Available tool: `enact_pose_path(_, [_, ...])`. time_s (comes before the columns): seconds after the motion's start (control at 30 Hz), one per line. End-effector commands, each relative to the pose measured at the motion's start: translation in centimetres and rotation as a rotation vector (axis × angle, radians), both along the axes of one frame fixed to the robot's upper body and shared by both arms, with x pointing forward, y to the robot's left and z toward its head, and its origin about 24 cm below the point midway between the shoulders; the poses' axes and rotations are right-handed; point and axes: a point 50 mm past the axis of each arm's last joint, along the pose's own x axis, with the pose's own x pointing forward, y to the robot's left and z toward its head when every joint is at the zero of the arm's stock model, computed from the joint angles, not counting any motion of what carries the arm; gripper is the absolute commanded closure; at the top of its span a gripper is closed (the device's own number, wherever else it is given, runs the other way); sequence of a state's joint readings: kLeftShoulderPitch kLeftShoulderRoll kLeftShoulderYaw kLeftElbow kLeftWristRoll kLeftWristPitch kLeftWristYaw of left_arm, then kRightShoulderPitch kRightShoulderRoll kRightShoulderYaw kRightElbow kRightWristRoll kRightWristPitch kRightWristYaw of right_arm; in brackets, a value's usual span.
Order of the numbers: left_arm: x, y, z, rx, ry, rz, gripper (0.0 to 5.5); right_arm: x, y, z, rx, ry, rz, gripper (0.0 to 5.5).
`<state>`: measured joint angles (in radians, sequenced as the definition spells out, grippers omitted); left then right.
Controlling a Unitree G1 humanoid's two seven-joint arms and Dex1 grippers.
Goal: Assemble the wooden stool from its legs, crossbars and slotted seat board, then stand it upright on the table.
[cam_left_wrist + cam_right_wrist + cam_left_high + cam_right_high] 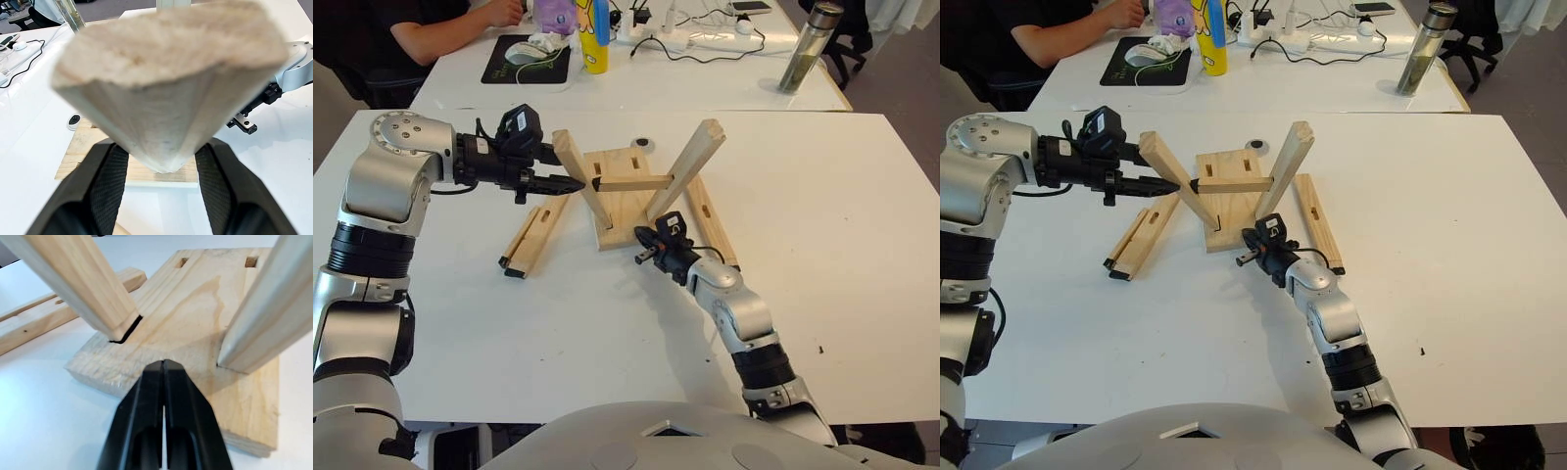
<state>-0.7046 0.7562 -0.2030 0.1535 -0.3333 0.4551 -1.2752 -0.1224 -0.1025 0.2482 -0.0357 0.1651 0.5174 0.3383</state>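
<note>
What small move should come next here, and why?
Probably the left gripper, clamped on the left leg, should push it deeper into the seat board: a dark gap shows at its foot, and the shut right gripper sits at the board's near edge.

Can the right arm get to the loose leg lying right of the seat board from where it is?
Probably yes. The loose leg lies flat just beside the right gripper, with nothing on it or between them. The gripper is shut at the seat board's near edge, so it must open first.
</note>
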Motion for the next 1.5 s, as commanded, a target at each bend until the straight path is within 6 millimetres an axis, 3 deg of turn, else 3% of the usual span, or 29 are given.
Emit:
enact_pose_path(0.03, [-0.3,0.6,-3.1,0.055,0.096,0.043,3.43,-2.3,0.0,-3.8,-0.071,0.224,0.030,5.50])
enact_pose_path(0.13, [-0.6,0.3,-3.9,0.070,0.111,0.033,3.43,-2.3,0.0,-3.8,-0.072,0.235,0.035,5.50])
enact_pose_path(0.4, [-1.2,-3.0,-6.5,0.074,0.150,-0.026,3.43,-2.2,0.1,-3.7,-0.068,0.240,0.049,5.50])
enact_pose_path(0.57, [-0.3,-2.1,-8.4,0.043,0.227,0.075,3.43,-1.7,0.5,-2.7,-0.017,0.189,0.049,5.50])
enact_pose_path(0.77, [0.1,-0.8,-9.3,0.040,0.264,0.127,3.43,-1.6,0.5,2.2,0.214,-0.051,0.073,5.50])
enact_pose_path(0.9, [0.1,-0.8,-9.2,0.037,0.274,0.120,3.43,-2.5,0.6,7.3,0.314,-0.241,0.112,5.50])
enact_pose_path(1.0, [0.0,-0.7,-9.1,0.045,0.279,0.114,3.43,-2.1,0.7,11.4,0.325,-0.430,0.056,5.50])
enact_pose_path(1.1, [0.0,-0.8,-9.0,0.050,0.280,0.106,3.43,-1.3,1.4,13.4,0.271,-0.551,0.004,5.50])
enact_pose_path(1.2, [0.1,-1.0,-8.9,0.052,0.282,0.094,3.43,-0.3,2.6,13.4,0.137,-0.621,-0.008,5.50])
enact_pose_path(1.33, [0.3,-1.4,-8.7,0.051,0.280,0.076,3.43,1.1,3.7,11.3,-0.018,-0.574,-0.053,5.50])
enact_pose_path(1.4, [0.3,-1.5,-8.6,0.054,0.276,0.069,3.43,1.6,4.0,9.8,-0.103,-0.522,-0.058,5.50])
enact_pose_path(1.5, [0.2,-1.7,-8.4,0.051,0.274,0.059,3.43,1.7,3.5,5.8,-0.305,-0.342,-0.039,5.50])
